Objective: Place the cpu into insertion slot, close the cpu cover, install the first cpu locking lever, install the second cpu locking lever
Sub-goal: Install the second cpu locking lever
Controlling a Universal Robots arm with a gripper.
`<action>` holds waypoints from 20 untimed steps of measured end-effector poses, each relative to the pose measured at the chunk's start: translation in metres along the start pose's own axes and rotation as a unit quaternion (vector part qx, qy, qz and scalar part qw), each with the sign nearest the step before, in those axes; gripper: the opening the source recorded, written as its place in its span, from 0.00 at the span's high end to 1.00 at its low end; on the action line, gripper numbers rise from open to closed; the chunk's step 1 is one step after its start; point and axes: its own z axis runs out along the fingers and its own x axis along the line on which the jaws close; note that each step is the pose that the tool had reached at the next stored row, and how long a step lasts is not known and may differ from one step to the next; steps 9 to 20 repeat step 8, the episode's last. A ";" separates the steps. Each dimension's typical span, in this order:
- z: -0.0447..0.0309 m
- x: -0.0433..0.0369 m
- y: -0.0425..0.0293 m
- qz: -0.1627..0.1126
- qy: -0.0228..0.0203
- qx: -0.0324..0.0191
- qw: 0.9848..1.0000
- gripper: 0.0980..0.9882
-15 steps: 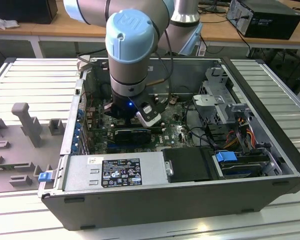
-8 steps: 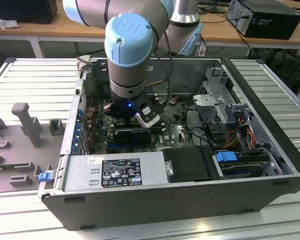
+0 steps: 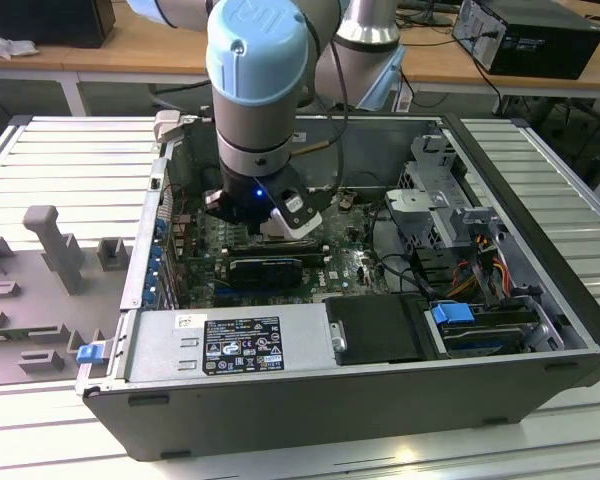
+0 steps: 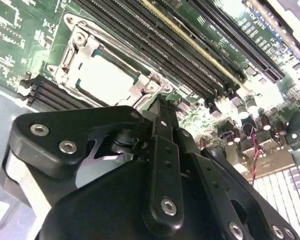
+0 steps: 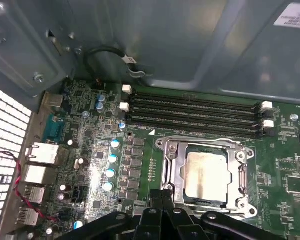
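So the arm is reaching down into the open grey metal computer case (image 3: 380, 400) sitting on the slatted desk (image 3: 70, 170), and its black pincer (image 5: 162, 197) hovers low over the green motherboard (image 5: 140, 165). The two fingers look pressed together, tips meeting, with nothing between them as far as I can see.

Right in front of the fingertips sits the square black-framed processor socket, the insertion slot (image 5: 206, 172), and the small flat silvery-grey square cpu (image 5: 206, 170) is already lying in it. The thin silvery metal hinged frame, the cpu cover (image 5: 172, 167), looks folded down flat around the chip, with the chip's top showing through its window. The second wrist view shows the same thing: cpu (image 4: 106, 79) seated, frame (image 4: 85, 47) around it, fingertips just short of the socket's edge.

Past the socket from the pincer run the long black memory slots (image 5: 195, 112).

My guess is we're at the lever stage: chip placed, cover shut. I can't tell if either locking lever is latched. Whatever comes next needs a careful push with those closed tips on a thin wire lever without scraping the board.
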 end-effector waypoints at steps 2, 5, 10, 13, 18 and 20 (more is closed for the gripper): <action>-0.0077 -0.0002 0.0024 0.000 0.000 0.000 1.000 0.99; -0.0157 -0.0004 0.0050 0.000 0.000 0.000 1.000 0.99; -0.0186 -0.0005 0.0060 0.000 0.000 0.000 1.000 0.99; -0.0186 -0.0005 0.0060 0.000 0.000 0.000 1.000 0.99; -0.0186 -0.0005 0.0060 0.000 0.000 0.000 1.000 0.99; -0.0186 -0.0005 0.0060 0.000 0.000 0.000 1.000 0.99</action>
